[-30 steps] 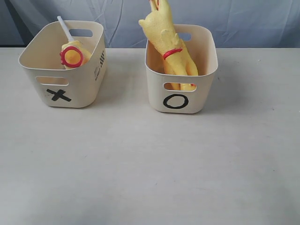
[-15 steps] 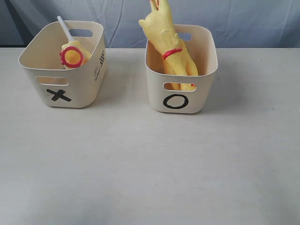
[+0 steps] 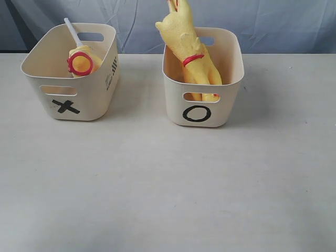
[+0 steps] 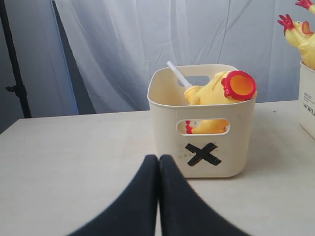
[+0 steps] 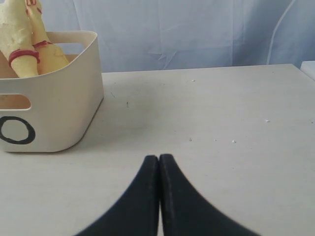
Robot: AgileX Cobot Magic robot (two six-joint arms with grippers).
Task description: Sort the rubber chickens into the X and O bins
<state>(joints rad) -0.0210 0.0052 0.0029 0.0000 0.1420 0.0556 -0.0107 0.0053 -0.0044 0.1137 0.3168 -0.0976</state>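
Observation:
The X bin stands at the back left and holds two rubber chickens, one with a red ring and a white stick. The O bin stands right of it with two yellow chickens sticking up out of it. In the left wrist view the X bin with its chickens is just ahead of my left gripper, which is shut and empty. My right gripper is shut and empty, with the O bin off to one side. Neither gripper shows in the exterior view.
Pale table stretches in front of the bins. A bluish-white curtain hangs behind the table. A black stand is beyond the table edge in the left wrist view.

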